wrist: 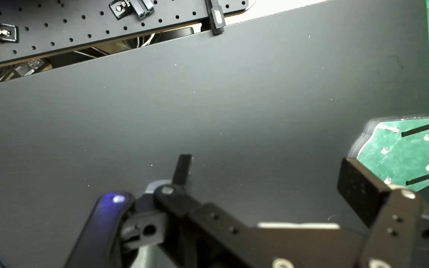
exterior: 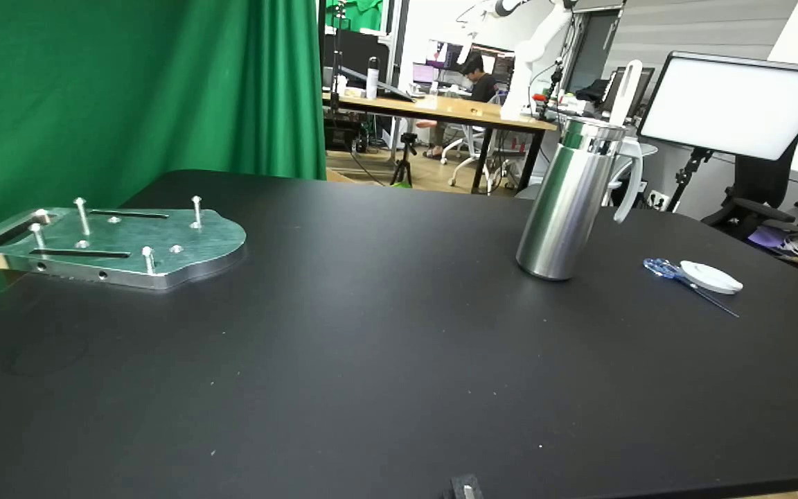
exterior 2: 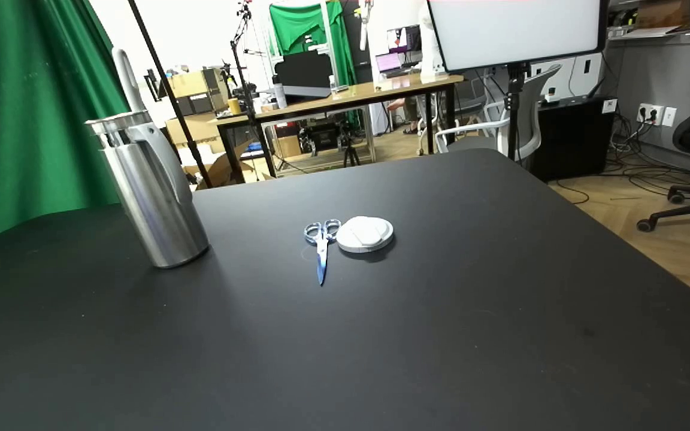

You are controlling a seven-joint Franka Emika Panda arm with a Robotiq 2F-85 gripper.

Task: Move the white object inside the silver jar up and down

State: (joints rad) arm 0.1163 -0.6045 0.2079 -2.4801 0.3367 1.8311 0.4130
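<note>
The jar (exterior: 562, 208) stands upright on the table (exterior: 371, 333), at 2 o'clock in an exterior view, the white object (exterior: 625, 93) rising from its mouth toward 1. Scissors (exterior: 663, 268) lie at its 4 o'clock, the plate (exterior: 136, 233) at 9. The gripper (wrist: 268, 167), apart from the jar, has its fingers (wrist: 361, 190) spread wide; in the wrist view, a silvery patch (wrist: 147, 257) at its 8 o'clock is too hidden to name.

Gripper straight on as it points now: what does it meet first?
Likely the black tabletop, seen past the open gripper in the wrist view, though depth is unclear.
</note>
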